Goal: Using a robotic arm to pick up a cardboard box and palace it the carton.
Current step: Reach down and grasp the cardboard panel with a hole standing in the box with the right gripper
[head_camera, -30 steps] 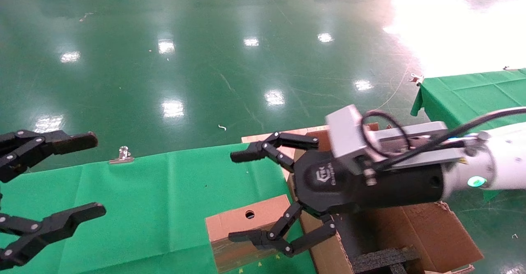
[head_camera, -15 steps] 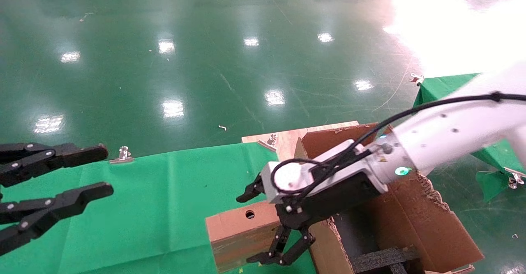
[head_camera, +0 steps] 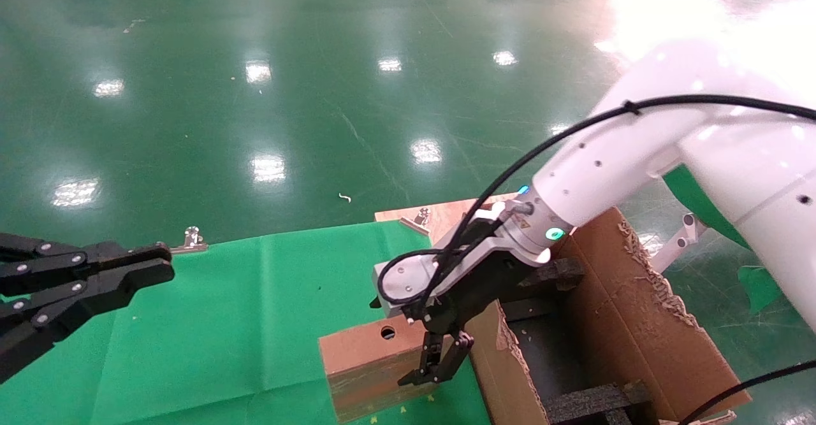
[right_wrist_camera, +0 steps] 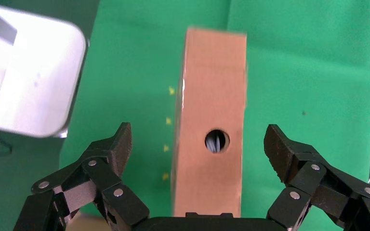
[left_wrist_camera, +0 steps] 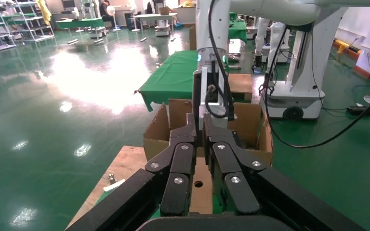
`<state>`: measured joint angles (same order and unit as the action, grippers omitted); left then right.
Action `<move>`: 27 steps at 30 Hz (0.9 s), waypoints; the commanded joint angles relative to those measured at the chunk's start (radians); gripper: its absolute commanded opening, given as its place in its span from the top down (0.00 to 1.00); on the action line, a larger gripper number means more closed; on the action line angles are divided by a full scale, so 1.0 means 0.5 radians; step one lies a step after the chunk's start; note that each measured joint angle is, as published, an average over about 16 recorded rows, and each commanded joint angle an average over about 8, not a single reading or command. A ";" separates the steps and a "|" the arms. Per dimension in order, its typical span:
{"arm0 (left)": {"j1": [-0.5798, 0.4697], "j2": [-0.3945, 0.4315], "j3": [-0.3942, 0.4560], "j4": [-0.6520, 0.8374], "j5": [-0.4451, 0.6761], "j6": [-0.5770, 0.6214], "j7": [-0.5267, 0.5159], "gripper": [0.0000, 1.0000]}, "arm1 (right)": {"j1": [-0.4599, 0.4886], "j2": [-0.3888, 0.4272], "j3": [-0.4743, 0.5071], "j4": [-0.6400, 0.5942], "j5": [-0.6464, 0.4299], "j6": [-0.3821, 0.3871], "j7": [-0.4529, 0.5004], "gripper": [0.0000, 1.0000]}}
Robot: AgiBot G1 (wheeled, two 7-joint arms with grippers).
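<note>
The small brown cardboard box (head_camera: 366, 364) with a round hole stands on the green cloth, right beside the large carton (head_camera: 637, 323). The white right arm's gripper (head_camera: 398, 345) points down over the box's end nearest the carton. In the right wrist view the gripper (right_wrist_camera: 200, 147) is open. Its fingers (right_wrist_camera: 118, 147) straddle the box (right_wrist_camera: 214, 96) with a clear gap on each side. The black left gripper (head_camera: 167, 264) hovers shut and empty at the far left. In its wrist view (left_wrist_camera: 198, 130) the box (left_wrist_camera: 200, 187) and carton (left_wrist_camera: 156, 139) show beyond it.
Black foam inserts (head_camera: 596, 399) sit inside the carton, whose flaps are ragged. A wooden board (head_camera: 446, 211) with a small metal part lies behind the carton. A binder clip (head_camera: 191, 239) holds the green cloth (head_camera: 242, 323) at the table's far edge. Shiny green floor lies beyond.
The right gripper has swung from level and above the carton to pointing down over the box. The left gripper's jaws have closed from wide open to shut.
</note>
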<state>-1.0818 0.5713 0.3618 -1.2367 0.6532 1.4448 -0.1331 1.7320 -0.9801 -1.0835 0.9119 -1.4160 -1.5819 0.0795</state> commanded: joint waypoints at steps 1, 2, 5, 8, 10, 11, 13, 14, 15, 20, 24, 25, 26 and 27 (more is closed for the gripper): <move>0.000 0.000 0.000 0.000 0.000 0.000 0.000 1.00 | 0.041 -0.050 -0.056 -0.070 -0.028 -0.001 -0.044 0.00; 0.000 0.000 0.000 0.000 0.000 0.000 0.000 1.00 | 0.056 -0.071 -0.084 -0.097 -0.039 -0.001 -0.063 0.00; 0.000 0.000 0.000 0.000 0.000 0.000 0.000 1.00 | 0.092 -0.134 -0.165 -0.174 -0.060 0.000 -0.124 0.00; 0.000 0.000 0.000 0.000 0.000 0.000 0.000 0.69 | 0.114 -0.190 -0.232 -0.246 -0.068 0.006 -0.185 0.00; 0.000 0.000 0.000 0.000 0.000 0.000 0.000 0.44 | 0.119 -0.219 -0.260 -0.293 -0.058 0.013 -0.226 0.08; 0.000 0.000 0.000 0.000 0.000 0.000 0.000 0.31 | 0.120 -0.229 -0.270 -0.312 -0.053 0.017 -0.243 0.18; 0.000 0.000 0.000 0.000 0.000 0.000 0.000 0.06 | 0.123 -0.247 -0.285 -0.349 -0.043 0.023 -0.273 0.43; 0.000 0.000 0.000 0.000 0.000 0.000 0.000 0.00 | 0.125 -0.255 -0.291 -0.367 -0.039 0.026 -0.288 0.55; 0.000 0.000 0.000 0.000 0.000 0.000 0.000 0.00 | 0.127 -0.262 -0.297 -0.382 -0.035 0.027 -0.300 0.68; 0.001 0.000 0.000 0.000 -0.001 -0.001 0.000 0.00 | 0.136 -0.281 -0.318 -0.421 -0.034 0.029 -0.328 1.00; 0.001 0.000 0.000 0.000 -0.001 -0.001 0.000 0.00 | 0.131 -0.276 -0.310 -0.411 -0.031 0.029 -0.321 1.00; 0.001 0.000 0.000 0.000 -0.001 -0.001 0.000 0.00 | 0.130 -0.274 -0.308 -0.408 -0.030 0.029 -0.319 1.00; 0.001 0.000 0.000 0.000 -0.001 -0.001 0.000 0.00 | 0.129 -0.273 -0.306 -0.405 -0.030 0.029 -0.318 1.00; 0.001 0.000 0.000 0.000 -0.001 -0.001 0.000 0.00 | 0.129 -0.271 -0.305 -0.403 -0.030 0.029 -0.316 1.00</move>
<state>-1.0815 0.5712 0.3617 -1.2365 0.6529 1.4445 -0.1330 1.7965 -1.1161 -1.2365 0.7099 -1.4310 -1.5673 -0.0792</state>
